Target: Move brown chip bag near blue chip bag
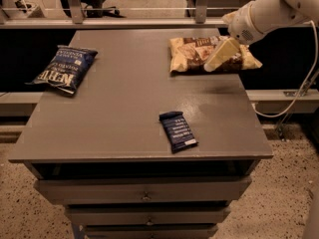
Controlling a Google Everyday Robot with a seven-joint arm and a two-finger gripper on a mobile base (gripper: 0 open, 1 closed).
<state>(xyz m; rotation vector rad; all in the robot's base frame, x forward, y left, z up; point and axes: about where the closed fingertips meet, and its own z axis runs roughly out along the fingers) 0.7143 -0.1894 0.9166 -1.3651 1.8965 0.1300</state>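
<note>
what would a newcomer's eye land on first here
The white arm's gripper comes in from the right and hangs over the brown chip bag at the far right of the grey table. The blue chip bag lies alone at the far left, and a small dark blue bar wrapper sits near the front edge.

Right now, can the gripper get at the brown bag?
Probably yes: the gripper hangs over the brown bag's right half at the table's far right, and nothing seems to block it.

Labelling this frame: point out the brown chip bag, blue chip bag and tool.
brown chip bag (189, 54): camera view, left half.
blue chip bag (64, 69): camera view, printed middle.
tool (212, 63): camera view, lower tip, over brown chip bag.
</note>
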